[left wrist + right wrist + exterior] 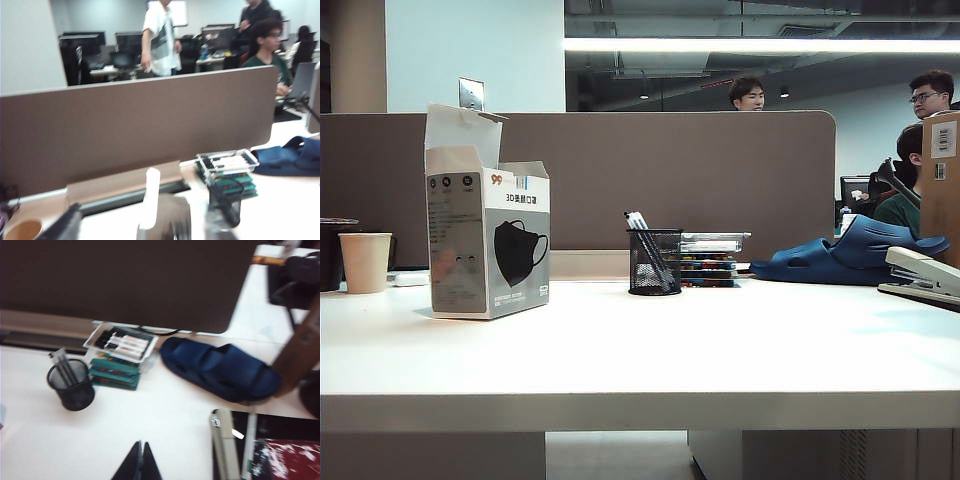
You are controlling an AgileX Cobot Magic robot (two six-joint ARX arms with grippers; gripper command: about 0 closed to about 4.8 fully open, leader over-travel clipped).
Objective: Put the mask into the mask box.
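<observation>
The mask box (488, 245) stands upright at the table's left, white and grey with a printed black mask picture, its white top flap raised. The mask itself is out of view in every frame. Neither arm shows in the exterior view. The left wrist view is blurred: my left gripper (142, 232) hangs above and in front of the mask box (170, 220), with one dark finger (65, 227) far to one side, the jaws apart and empty. My right gripper (141, 446) is shut with nothing in it, over bare white tabletop short of the mesh pen cup (71, 385).
A mesh pen cup (654, 262) and stacked marker trays (710, 258) stand mid-table by the brown divider (670, 170). A blue slipper (840, 255), a stapler (925, 275) and a brown carton (942, 180) crowd the right. A paper cup (366, 262) is far left.
</observation>
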